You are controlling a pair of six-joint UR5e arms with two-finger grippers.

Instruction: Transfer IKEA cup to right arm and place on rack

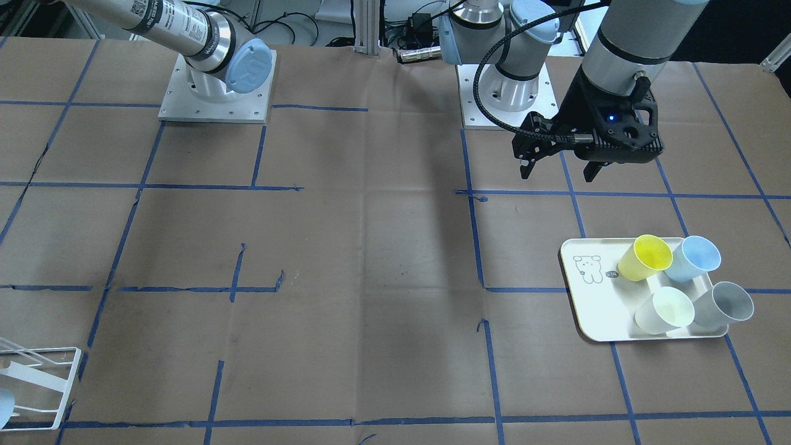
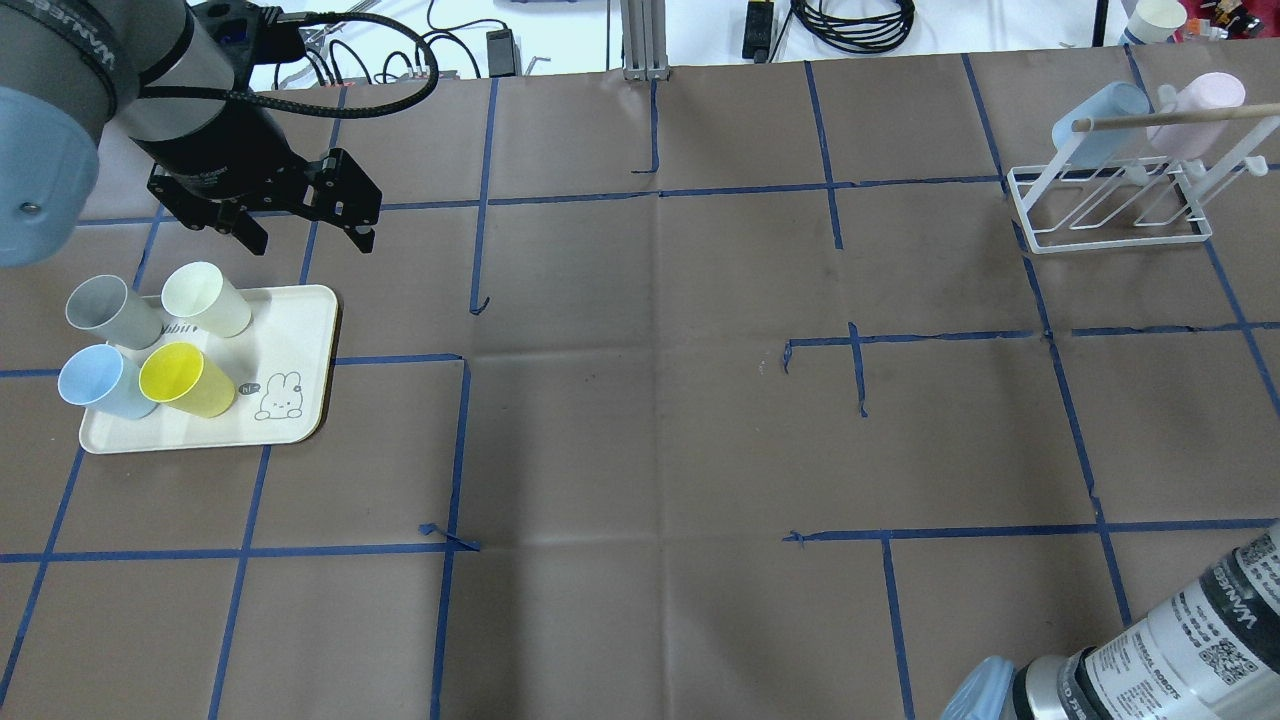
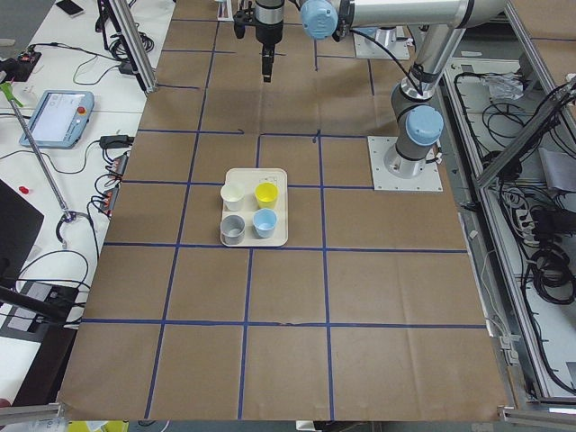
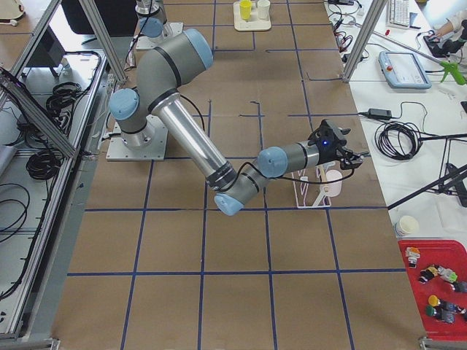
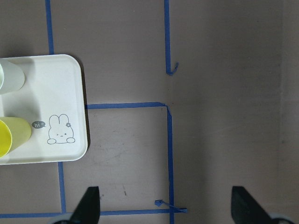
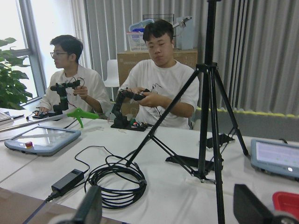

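Observation:
Several IKEA cups stand upright on a cream tray [image 2: 295, 340]: grey [image 2: 100, 310], cream [image 2: 205, 298], blue [image 2: 95, 382] and yellow [image 2: 185, 380]. My left gripper [image 2: 300, 225] hangs open and empty high over the table, beside the tray toward the middle. In the left wrist view the tray's corner [image 5: 70, 93] and the yellow cup [image 5: 11, 135] are at the left. The white wire rack [image 2: 1110, 215] stands at the far right, holding a pale blue cup [image 2: 1095, 115] and a pink cup [image 2: 1195, 100]. My right gripper [image 4: 350, 157] hovers by the rack [image 4: 314, 191]; its fingertips [image 6: 88, 207] stand wide apart, empty.
Brown paper with a blue tape grid covers the table [image 2: 650, 400]. Beyond the far edge are two seated people [image 6: 161, 88], a tripod [image 6: 208, 116], coiled cables [image 6: 117, 184] and tablets [image 4: 405, 67]. A red tray of small toys [image 4: 438, 288] sits near the right end.

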